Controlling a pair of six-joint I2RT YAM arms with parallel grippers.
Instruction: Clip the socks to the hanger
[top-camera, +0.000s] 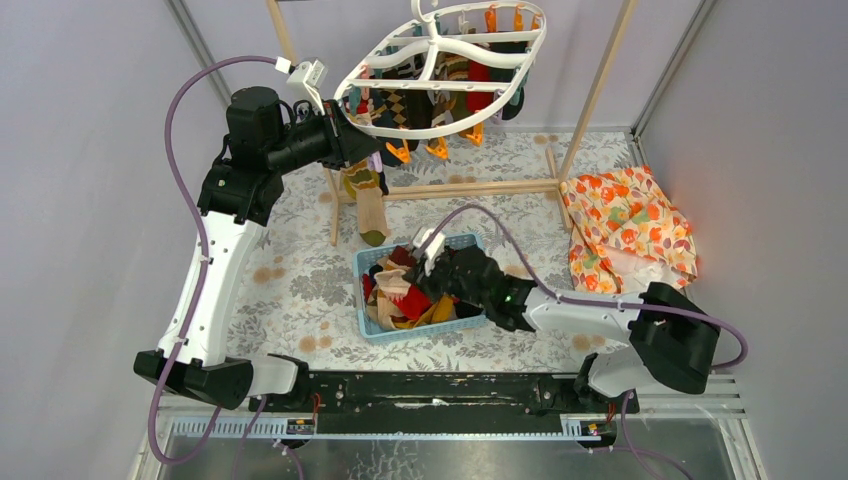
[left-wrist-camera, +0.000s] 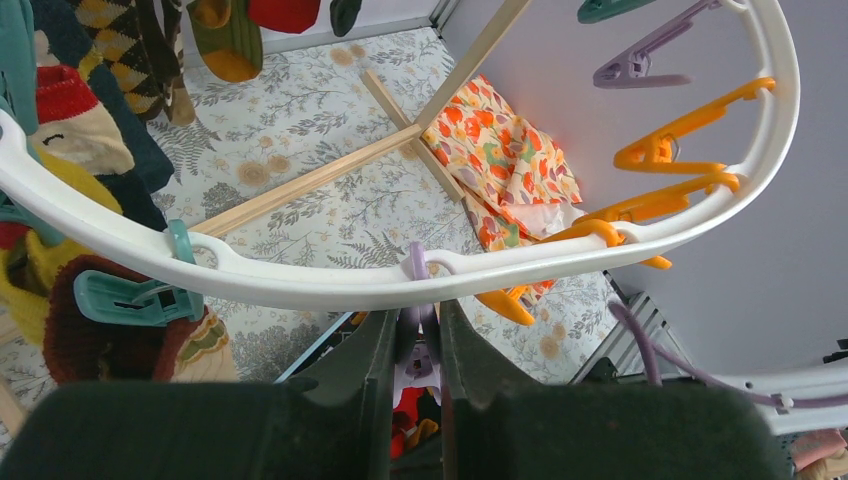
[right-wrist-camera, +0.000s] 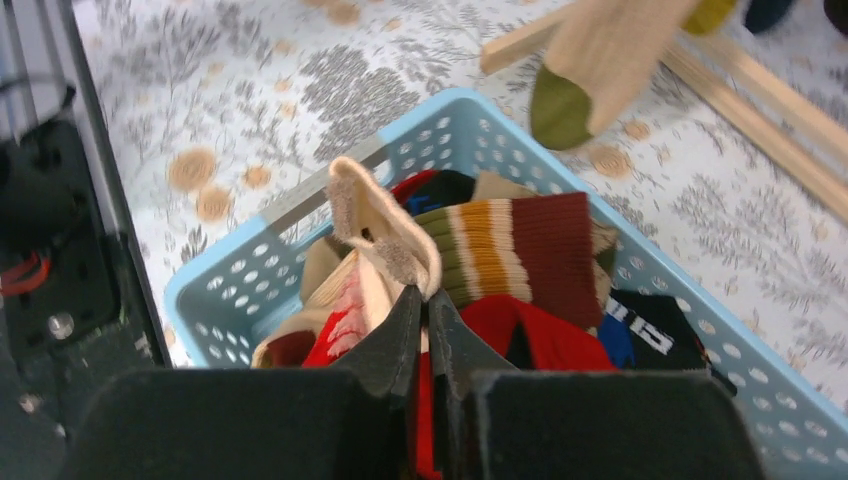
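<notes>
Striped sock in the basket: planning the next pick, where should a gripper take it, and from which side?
Probably the brown end of the striped sock, from straight above: it lies uncovered on top, and walls of the blue basket block a sideways approach.

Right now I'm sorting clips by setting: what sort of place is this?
Probably a lab test booth staged for laundry: plain grey walls close it in, a white clip hanger hangs by a wooden frame, and a blue basket holds socks.
</notes>
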